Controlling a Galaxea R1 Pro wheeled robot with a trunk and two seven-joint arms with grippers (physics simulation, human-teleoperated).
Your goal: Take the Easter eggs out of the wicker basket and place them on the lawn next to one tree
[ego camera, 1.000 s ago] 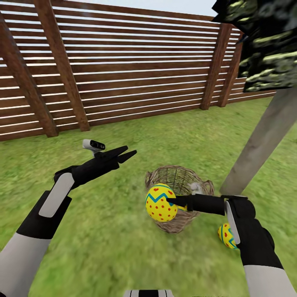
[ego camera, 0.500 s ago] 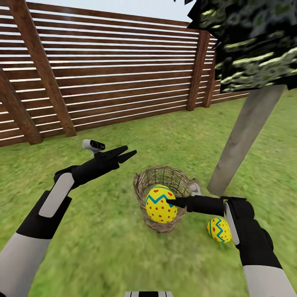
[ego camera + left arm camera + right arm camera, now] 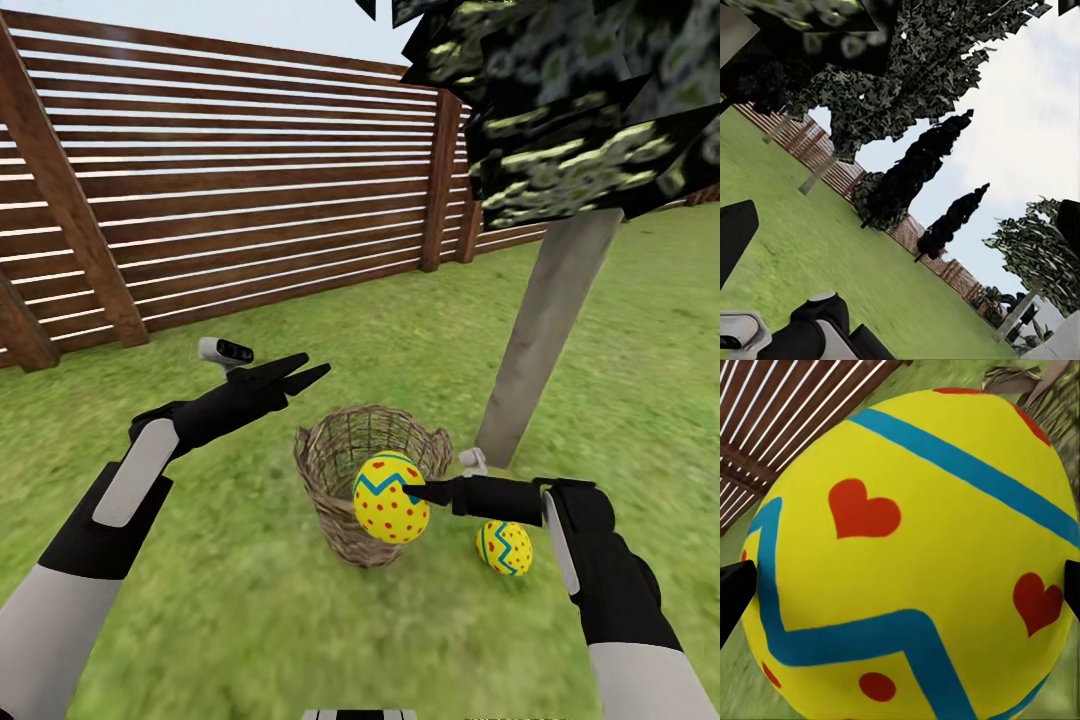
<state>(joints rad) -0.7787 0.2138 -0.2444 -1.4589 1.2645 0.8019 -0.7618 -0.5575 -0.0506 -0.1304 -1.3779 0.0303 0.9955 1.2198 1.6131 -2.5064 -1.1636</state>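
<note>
My right gripper [image 3: 402, 492] is shut on a yellow Easter egg [image 3: 384, 512] with a blue zigzag and red marks, held in front of the wicker basket [image 3: 325, 450] at rim height. Up close in the right wrist view, the egg [image 3: 915, 555] sits between both dark fingertips [image 3: 732, 594]. A second egg [image 3: 504, 548] lies on the lawn [image 3: 260, 600] to the right of the basket, near the foot of the tree [image 3: 548, 330]. My left gripper [image 3: 312, 367] hovers open and empty to the left of the basket, above the grass.
A brown slat fence [image 3: 250, 230] closes the lawn behind the basket. The tree's dark canopy [image 3: 560, 110] hangs overhead at the right. Slim black trees [image 3: 915, 172] and more fence stand far off in the left wrist view. Open grass lies right of the trunk.
The whole view has swung right, so the fence, basket, tree and lying egg sit further left in the picture. Both arms keep their pose, and the egg stays in my right gripper.
</note>
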